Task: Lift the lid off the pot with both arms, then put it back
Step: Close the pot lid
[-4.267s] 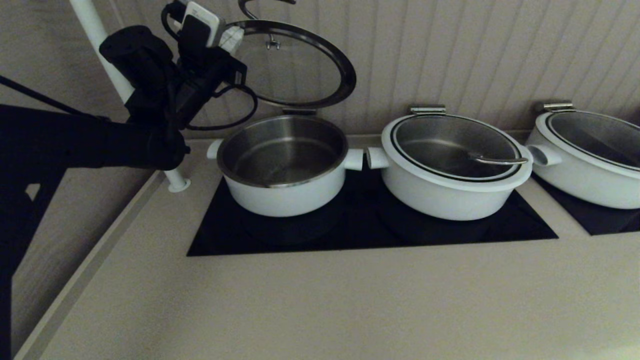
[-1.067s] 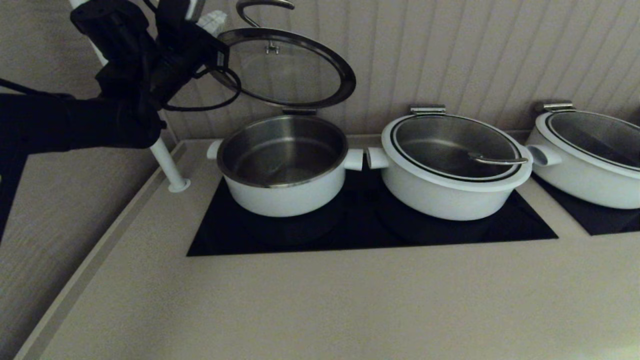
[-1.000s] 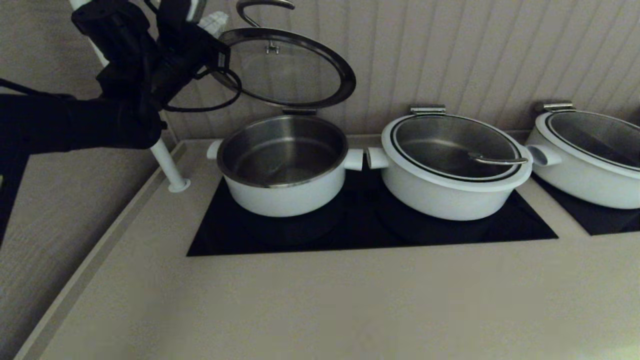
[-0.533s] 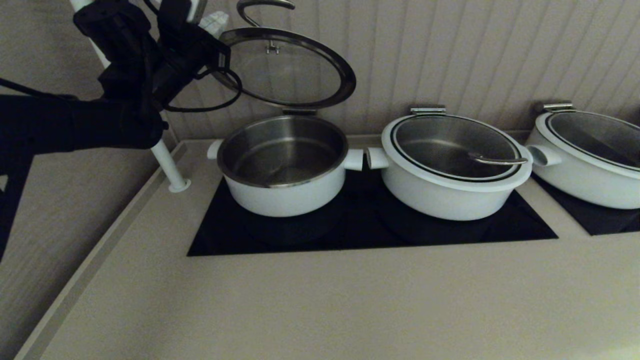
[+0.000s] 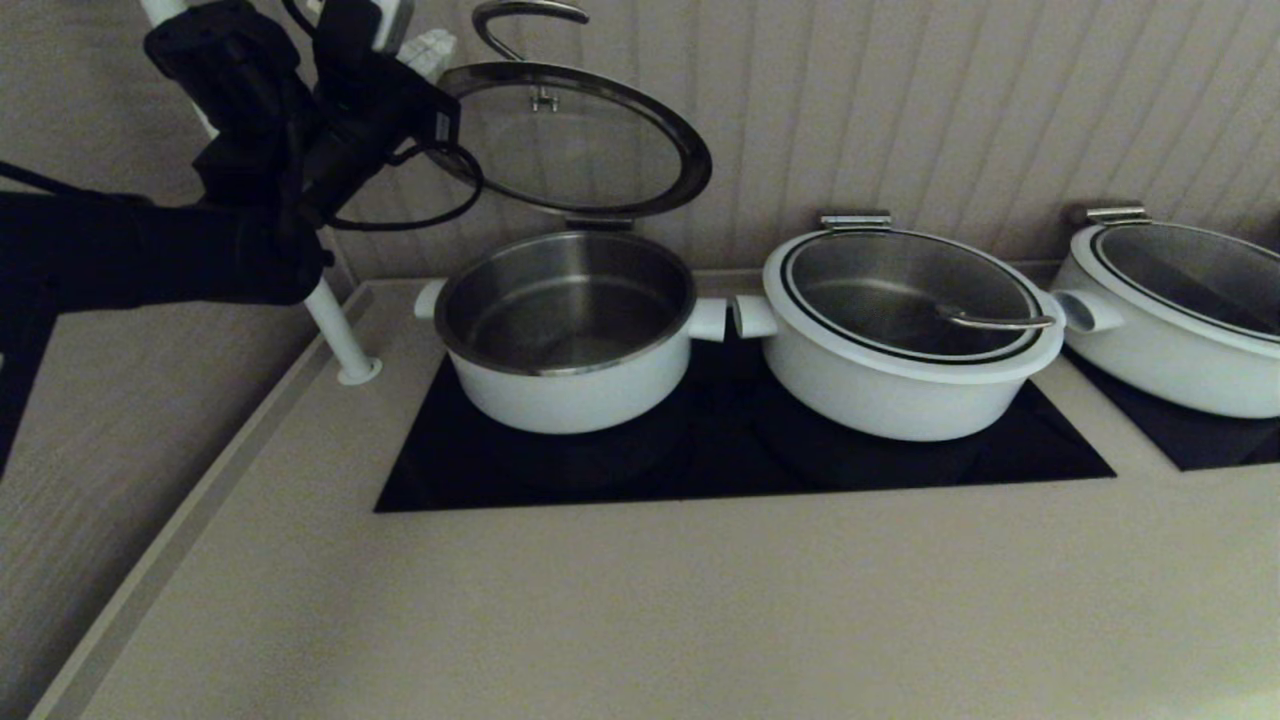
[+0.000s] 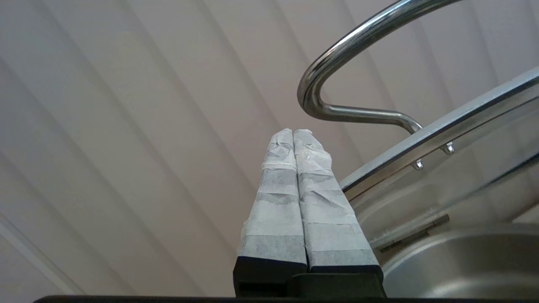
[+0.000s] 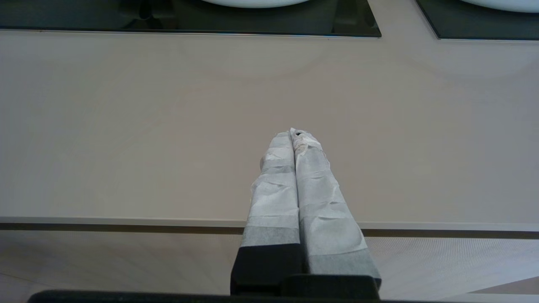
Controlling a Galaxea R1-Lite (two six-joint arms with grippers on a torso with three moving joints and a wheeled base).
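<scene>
From the head camera I see the pot (image 5: 567, 330) standing open on the black hob (image 5: 740, 455) set in the worktop (image 5: 640, 610). Its lid (image 5: 580, 140) is swung up behind it, tilted against the ribbed wall (image 5: 900, 100), with its steel loop handle (image 5: 525, 15) at the top. My left pincer (image 5: 425, 45) sits high beside the lid's left edge, just off the rim; its white taped fingertips show but the rest is masked by the black arm, so I cannot judge contact here. Two wider pots (image 5: 905, 335) stand to the right, lids on. My right arm is out of this view.

From the left wrist, my left pincer (image 6: 293, 131) is clenched on nothing, its taped fingers (image 6: 278, 202) pressed together. The lid's rim (image 6: 438, 134) and handle (image 6: 337, 80) run close alongside the tips. I cannot tell whether they touch. The pot's steel edge (image 6: 463, 261) shows blurred below.

From the right wrist, my right pincer (image 7: 293, 133) is clenched and empty, hanging over the bare worktop (image 7: 126, 126) near its front edge, well apart from the hob (image 7: 189, 21); the pot bases above are cropped.
</scene>
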